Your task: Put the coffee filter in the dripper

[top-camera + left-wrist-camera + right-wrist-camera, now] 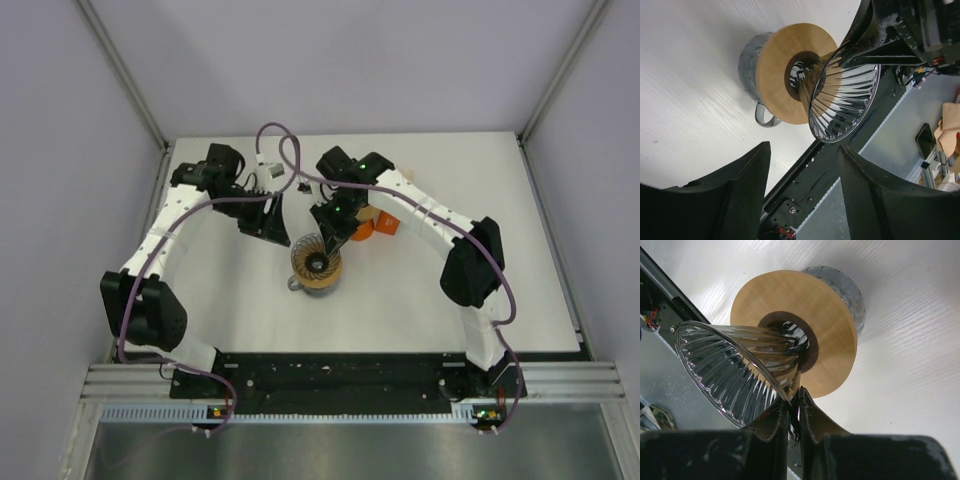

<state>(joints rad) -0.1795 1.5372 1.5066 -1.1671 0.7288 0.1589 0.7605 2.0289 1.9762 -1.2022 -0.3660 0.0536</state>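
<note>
Mid tabletop [420, 300]: dripper [316, 262] seated on a cup [751, 60]. Right claw [794, 399] is at the dripper's far-right rim, rim wall between its fingers, cup below and ahead of it. Left claw [272, 232] is behind-left of the dripper, apart from it, with the dripper ahead of its gap. Small object [378, 225] is just right of the right claw, partly under that arm.

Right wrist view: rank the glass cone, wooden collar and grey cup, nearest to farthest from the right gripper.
1. Glass cone: rim pinched by the right gripper, bottom.
2. Wooden collar: around the cone's neck, mid-frame.
3. Grey cup: beyond the collar, top.
</note>
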